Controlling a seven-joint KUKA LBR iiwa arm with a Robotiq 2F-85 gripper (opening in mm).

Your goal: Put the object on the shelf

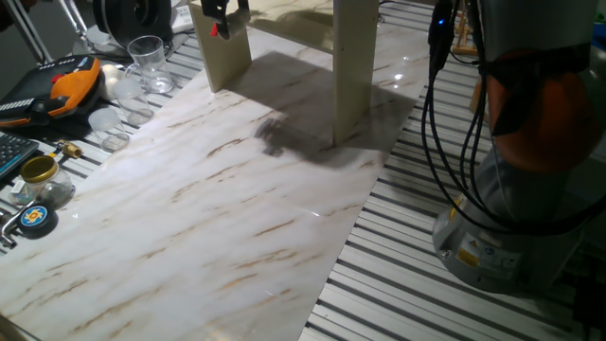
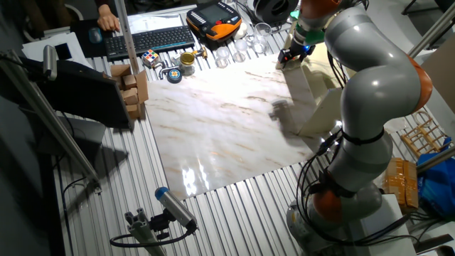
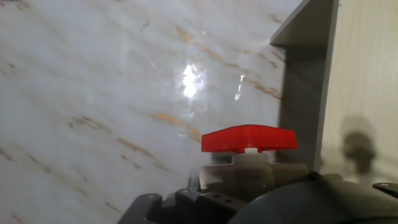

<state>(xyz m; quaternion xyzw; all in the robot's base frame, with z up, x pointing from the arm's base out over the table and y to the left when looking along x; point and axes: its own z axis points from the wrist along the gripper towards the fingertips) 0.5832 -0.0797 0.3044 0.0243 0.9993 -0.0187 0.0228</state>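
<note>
A shiny marble table fills the room's middle. The gripper holds the object, a small white tube with a red handle, up high by the top edge of the pale wooden shelf. Its fingers are closed on the object.

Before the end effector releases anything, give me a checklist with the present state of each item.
1. White fitting with red handle held in the end effector: ok.
2. Fitting raised off the marble table: ok.
3. Fitting over the shelf top board: not ok; in the hand view the board edge lies to its right and the table shows beneath it.
4. Clearance to the shelf edge: cannot tell.
5. Landing spot on the top board free: cannot tell, only a strip shows.
</note>
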